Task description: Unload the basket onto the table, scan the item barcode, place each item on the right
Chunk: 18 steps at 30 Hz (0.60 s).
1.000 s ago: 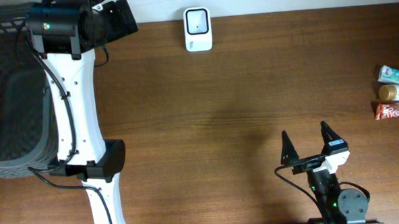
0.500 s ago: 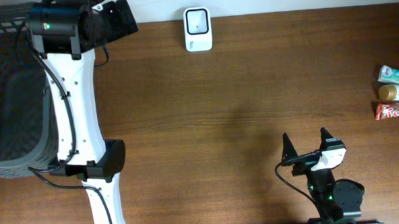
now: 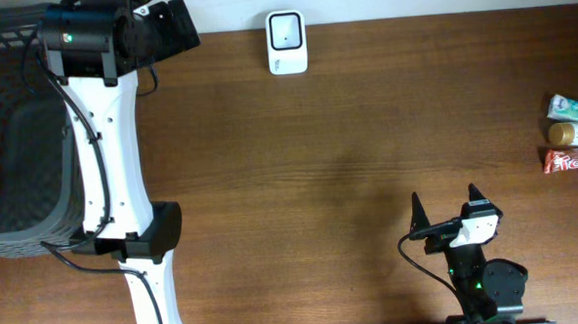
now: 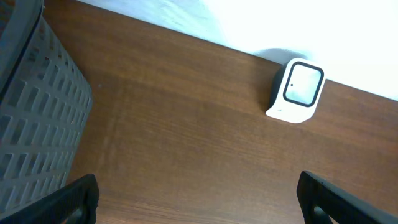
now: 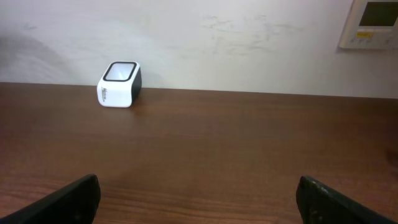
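The white barcode scanner [image 3: 287, 42] stands at the table's far edge, its dark window facing up; it also shows as the scanner [image 4: 296, 91] in the left wrist view and the scanner [image 5: 119, 84] in the right wrist view. Several small items lie at the right edge: a green-white packet [image 3: 568, 105], a brown-capped item [image 3: 561, 132] and a red candy bar [image 3: 572, 158]. My left gripper [image 4: 199, 202] hangs open and empty near the far left, left of the scanner. My right gripper [image 3: 445, 198] stands open and empty by the front edge; in its own view the right gripper [image 5: 199, 202] frames only bare wood.
A dark mesh basket [image 3: 15, 145] fills the far left; its wall [image 4: 31, 124] is close beside my left fingers. The left arm's white links [image 3: 113, 160] run down the table's left side. A wall panel [image 5: 373, 22] hangs behind the table.
My right gripper drew back a little toward the front edge and has since held still. The left arm and the items have not moved.
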Tool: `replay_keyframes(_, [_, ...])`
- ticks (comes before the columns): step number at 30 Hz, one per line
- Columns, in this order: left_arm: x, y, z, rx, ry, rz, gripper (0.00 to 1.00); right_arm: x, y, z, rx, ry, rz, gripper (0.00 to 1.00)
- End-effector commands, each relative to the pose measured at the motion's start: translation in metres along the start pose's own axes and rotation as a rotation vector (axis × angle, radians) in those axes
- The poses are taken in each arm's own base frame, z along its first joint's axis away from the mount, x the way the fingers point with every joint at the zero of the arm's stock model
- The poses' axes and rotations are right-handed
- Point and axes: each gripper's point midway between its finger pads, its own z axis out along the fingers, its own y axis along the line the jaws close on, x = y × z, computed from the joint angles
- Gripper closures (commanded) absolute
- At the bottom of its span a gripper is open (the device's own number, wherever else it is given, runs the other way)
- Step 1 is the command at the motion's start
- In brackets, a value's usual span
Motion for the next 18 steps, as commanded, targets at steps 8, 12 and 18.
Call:
replay_keyframes(8, [-0.0003, 0.0017, 0.0017, -0.008, 0.000, 0.012, 0.01, 0.0030, 0.0008, 0.0002, -0.001, 0.004, -0.010, 0.01])
replay_keyframes(12, [-0.0003, 0.0017, 0.0017, -0.008, 0.000, 0.012, 0.01, 0.0030, 0.0008, 0.0002, -0.001, 0.004, -0.010, 0.01])
replay_keyframes(18, [-0.0033, 0.0085, 0.0015, -0.049, -0.017, 0.015, 0.01, 0.0030, 0.0008, 0.0002, -0.001, 0.004, -0.010, 0.01])
